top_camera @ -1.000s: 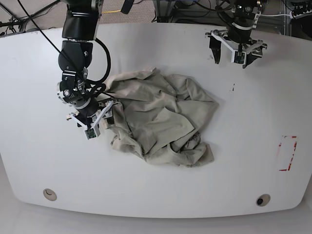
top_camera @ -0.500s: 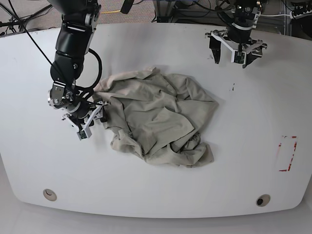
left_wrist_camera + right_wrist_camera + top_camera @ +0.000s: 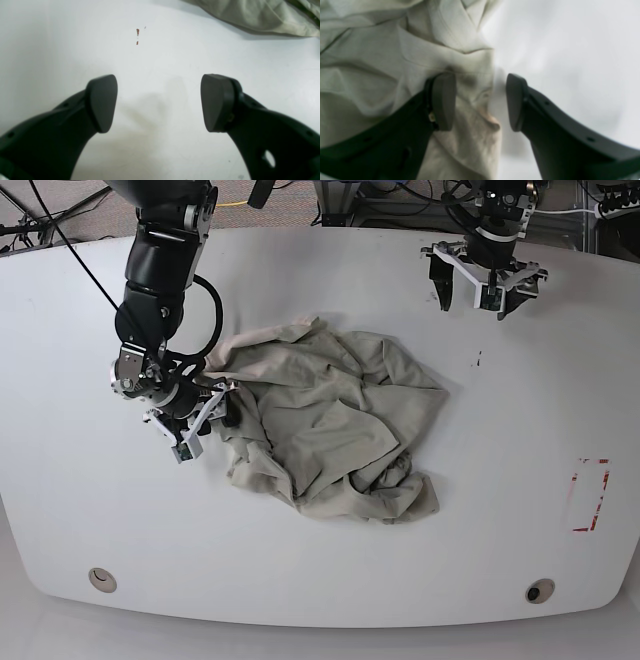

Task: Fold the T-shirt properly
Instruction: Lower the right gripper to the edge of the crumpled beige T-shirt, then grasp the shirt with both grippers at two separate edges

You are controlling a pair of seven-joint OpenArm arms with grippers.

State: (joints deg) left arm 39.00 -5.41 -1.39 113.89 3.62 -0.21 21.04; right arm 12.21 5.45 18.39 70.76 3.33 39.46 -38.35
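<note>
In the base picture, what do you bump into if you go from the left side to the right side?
The right tool → the crumpled T-shirt → the left tool, open → the red marks on the table.

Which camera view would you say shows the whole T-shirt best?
The base view: it shows the entire crumpled T-shirt. The right wrist view gives only a close-up of folds and an edge; the left wrist view, just a top-corner strip.
</note>
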